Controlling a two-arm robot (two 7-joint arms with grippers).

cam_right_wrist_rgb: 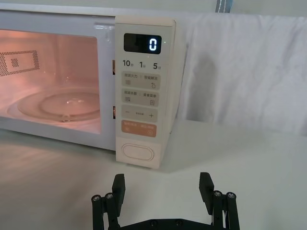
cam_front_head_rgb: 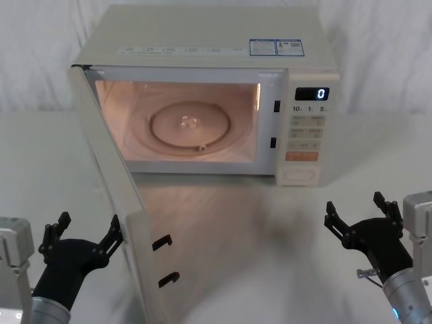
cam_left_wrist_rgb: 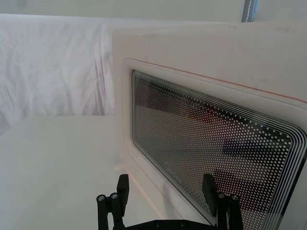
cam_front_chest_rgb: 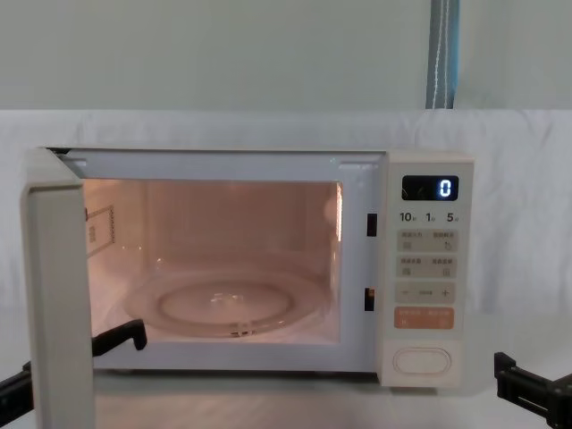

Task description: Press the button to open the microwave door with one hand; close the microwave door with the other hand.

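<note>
Microwave (cam_front_head_rgb: 202, 40) at back centre of table (cam_front_head_rgb: 270, 256), cavity lit, display reads 0. Microwave door (cam_front_head_rgb: 111, 202) swung fully out on left hinge, standing upright, free edge pointing toward robot, long axis front-to-back. Left gripper (cam_front_head_rgb: 81, 236) just outside door's outer face, near window, fingers spread, no contact seen. Button (cam_front_head_rgb: 299, 175) at panel bottom, long axis horizontal. Right gripper (cam_front_head_rgb: 358, 212) in front of panel, well apart from button, fingers spread, empty.
</note>
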